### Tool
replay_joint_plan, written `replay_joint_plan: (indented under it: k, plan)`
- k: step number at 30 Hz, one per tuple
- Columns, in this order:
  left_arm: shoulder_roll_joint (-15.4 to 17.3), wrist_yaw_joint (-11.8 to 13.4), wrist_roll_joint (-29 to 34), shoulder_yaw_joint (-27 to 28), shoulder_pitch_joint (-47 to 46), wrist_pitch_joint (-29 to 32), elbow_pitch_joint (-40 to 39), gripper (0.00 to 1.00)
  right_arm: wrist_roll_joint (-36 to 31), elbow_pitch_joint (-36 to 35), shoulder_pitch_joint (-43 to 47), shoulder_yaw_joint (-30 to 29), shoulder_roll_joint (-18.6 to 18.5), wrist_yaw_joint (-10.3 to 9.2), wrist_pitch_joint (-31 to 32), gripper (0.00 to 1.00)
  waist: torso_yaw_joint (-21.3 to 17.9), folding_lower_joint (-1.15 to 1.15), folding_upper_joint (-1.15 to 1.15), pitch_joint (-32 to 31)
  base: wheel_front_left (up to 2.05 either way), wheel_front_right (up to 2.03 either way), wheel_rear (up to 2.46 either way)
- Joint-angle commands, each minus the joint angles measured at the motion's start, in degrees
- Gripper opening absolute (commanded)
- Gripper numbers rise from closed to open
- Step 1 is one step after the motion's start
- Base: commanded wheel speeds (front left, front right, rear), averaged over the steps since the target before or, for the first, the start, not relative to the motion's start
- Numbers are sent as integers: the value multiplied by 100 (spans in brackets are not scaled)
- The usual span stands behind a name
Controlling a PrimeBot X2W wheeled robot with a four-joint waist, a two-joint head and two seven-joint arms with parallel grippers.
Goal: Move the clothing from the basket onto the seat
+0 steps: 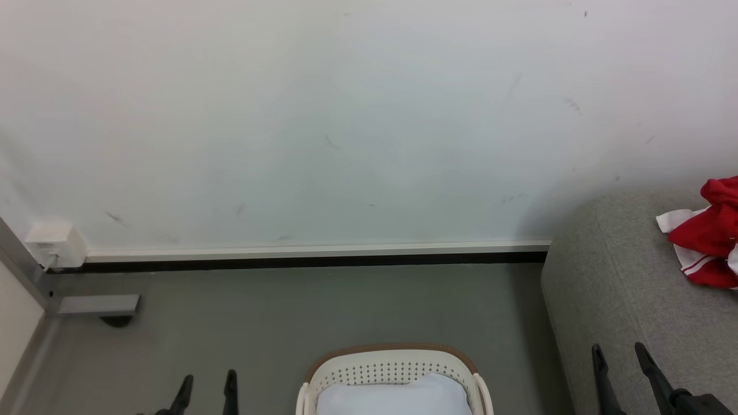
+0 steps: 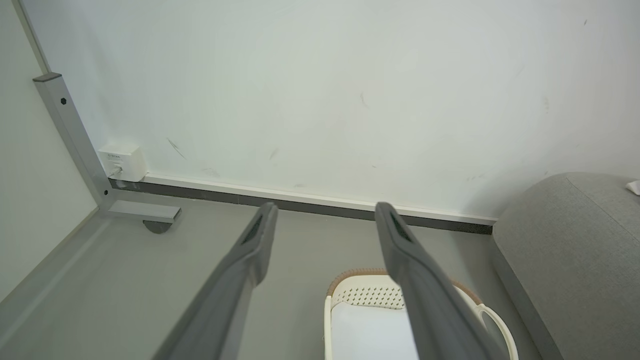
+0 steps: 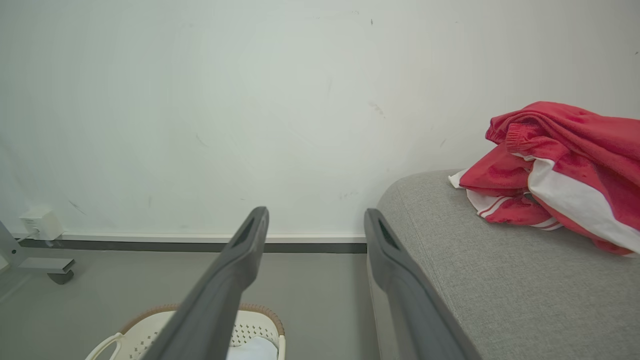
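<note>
Red clothing (image 1: 706, 233) lies on seat (image 1: 611, 282), 3 o'clock; basket (image 1: 392, 353), 6 o'clock, holds pale cushion (image 1: 392, 397); left gripper (image 1: 209, 377), right gripper (image 1: 617, 349) gape empty; best grasp red only.

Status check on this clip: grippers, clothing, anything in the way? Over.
Left gripper open, empty. Right gripper open, empty. Clothing heaped on seat; basket holds a white cushion. No obstruction seen.

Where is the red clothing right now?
The red-and-white clothing lies heaped on the grey sofa, at the far right of the head view, up and to the right of the laundry basket.
</note>
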Motion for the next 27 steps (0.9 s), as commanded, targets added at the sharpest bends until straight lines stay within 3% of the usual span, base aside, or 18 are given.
replay_joint_plan:
  k: [1, 12, 27]
  plan:
    - [-26, -50, 111, 73, 60, -4, 31, 100, 29, 16, 91, 2, -13, -15, 1, 100, 0, 1, 0, -3, 0, 0, 0]
    - [-268, -342, 373, 437, 48, -3, 188, 100, 4, 18, 4, -30, -12, -15, 1, 100, -10, 1, 0, 15, 0, 0, 0]
    - [-440, -535, 581, 689, 31, -4, 315, 100, 21, 76, -57, 4, -11, -15, 1, 100, 31, 1, 0, 13, 0, 0, 0]
